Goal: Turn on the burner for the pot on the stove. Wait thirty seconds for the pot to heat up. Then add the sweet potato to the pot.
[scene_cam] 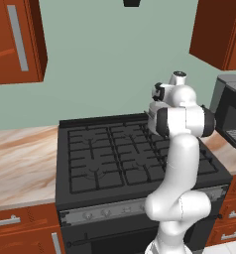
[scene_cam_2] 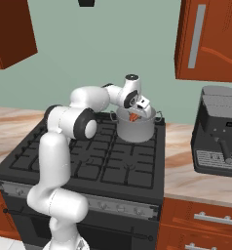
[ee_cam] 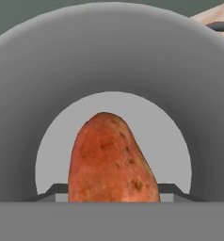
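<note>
One sweet potato (ee_cam: 113, 160) above one pot (scene_cam_2: 137, 128).

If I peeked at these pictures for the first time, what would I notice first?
First you'd spot the orange-red oblong sweet potato, held between the fingers of the white arm's gripper right over the open mouth of the shiny silver-grey metal pot. That pot sits at the back right of the wide black gas stove with its grid grates. On the marble counter to the right stands a dark grey coffee machine.
</note>
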Tool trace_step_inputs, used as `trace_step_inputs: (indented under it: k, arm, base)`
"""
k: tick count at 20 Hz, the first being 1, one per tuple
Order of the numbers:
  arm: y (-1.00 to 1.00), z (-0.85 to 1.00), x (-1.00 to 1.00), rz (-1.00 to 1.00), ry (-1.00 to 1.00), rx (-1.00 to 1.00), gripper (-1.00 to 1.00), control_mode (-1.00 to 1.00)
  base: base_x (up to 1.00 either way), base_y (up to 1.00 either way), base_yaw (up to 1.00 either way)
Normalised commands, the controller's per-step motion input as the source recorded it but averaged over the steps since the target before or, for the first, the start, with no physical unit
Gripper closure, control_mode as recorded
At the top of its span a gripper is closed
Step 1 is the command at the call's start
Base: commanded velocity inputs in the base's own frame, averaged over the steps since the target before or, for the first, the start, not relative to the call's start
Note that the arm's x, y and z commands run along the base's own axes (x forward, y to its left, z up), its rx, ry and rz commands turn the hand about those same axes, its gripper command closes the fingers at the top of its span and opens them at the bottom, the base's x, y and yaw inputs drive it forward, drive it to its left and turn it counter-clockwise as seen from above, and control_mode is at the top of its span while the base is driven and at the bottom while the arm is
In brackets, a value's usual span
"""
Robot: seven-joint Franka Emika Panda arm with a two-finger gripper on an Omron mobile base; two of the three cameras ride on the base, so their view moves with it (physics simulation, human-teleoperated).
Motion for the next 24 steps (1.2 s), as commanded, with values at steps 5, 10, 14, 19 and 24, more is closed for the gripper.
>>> trace_step_inputs:
  k: [5,10,14,19,24]
  arm:
    - [0.0,0.0,0.0,0.0,0.0,0.0,1.0,-1.0]
    - [0.0,0.0,0.0,0.0,0.0,0.0,1.0,-1.0]
    - [0.0,0.0,0.0,0.0,0.0,0.0,1.0,-1.0]
    - [0.0,0.0,0.0,0.0,0.0,0.0,1.0,-1.0]
    - [0.0,0.0,0.0,0.0,0.0,0.0,1.0,-1.0]
  base:
    - [0.0,0.0,0.0]
    - [0.0,0.0,0.0]
    - [0.0,0.0,0.0]
    - [0.0,0.0,0.0]
    - [0.0,0.0,0.0]
